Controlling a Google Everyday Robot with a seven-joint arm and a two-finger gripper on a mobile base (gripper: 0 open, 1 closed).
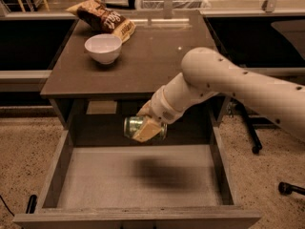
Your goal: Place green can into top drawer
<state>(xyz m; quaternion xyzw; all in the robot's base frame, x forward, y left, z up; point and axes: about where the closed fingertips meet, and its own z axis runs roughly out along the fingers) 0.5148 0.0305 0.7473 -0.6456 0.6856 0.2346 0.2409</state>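
The green can [133, 125] lies sideways in my gripper [145, 126], which is shut on it. One pale finger [147, 130] crosses the can's front. The can hangs over the back part of the open top drawer [95, 180], just below the table's front edge and above the pale drawer bottom. Its shadow falls on the drawer floor below. My arm reaches in from the right.
On the table top [143, 56] stand a white bowl [103, 47] and a brown snack bag [102, 18] at the back left. The drawer's thick front panel [138, 219] is nearest to me. A chair base [255, 142] stands on the floor to the right.
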